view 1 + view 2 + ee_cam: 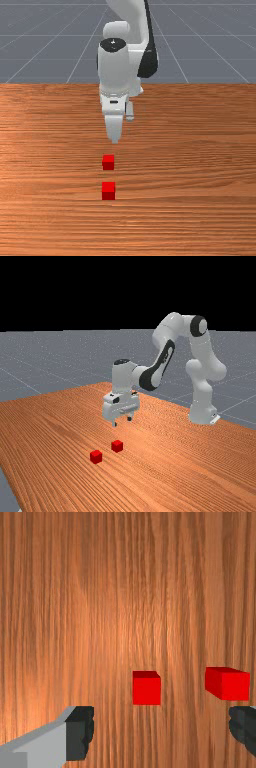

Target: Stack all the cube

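In the far view my gripper (pixel 122 421) hangs above the table with its fingers wide apart. Two red cubes lie separately on the wood below fingertip height. The one closer to the arm base (pixel 108 162) (pixel 117 446) and the outer one (pixel 108 191) (pixel 96 457) are a short gap apart. In the wrist view nothing is held by the gripper (pixel 161 729); the closer cube (pixel 146 688) appears ahead of the space between the fingers, and the outer cube (pixel 227 684) appears close to one finger's tip.
The wooden table (pixel 190 150) extends around both cubes. At the far view's right stands the arm's base (pixel 202 413), with the arm reaching over the table from there.
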Available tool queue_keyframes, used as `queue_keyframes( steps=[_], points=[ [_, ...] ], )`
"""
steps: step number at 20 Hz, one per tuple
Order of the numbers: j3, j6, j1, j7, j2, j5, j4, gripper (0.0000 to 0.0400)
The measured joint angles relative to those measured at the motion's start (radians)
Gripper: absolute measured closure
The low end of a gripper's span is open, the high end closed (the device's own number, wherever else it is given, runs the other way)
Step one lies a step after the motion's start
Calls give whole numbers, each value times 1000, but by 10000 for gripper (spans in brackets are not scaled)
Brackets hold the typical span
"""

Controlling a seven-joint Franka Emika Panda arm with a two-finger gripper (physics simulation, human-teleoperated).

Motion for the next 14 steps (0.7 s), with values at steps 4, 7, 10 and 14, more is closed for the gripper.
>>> queue_keyframes(
  steps=[4, 7, 10, 14],
  points=[
    [-5, -60, -2, 9, 56, -2, 58, 0],
    [-4, -3, -2, 9, 89, -1, 44, 0],
    [-4, 19, -2, 9, 105, 0, 40, 0],
    [-3, -17, -1, 12, 157, 1, 126, 0]
  ],
)
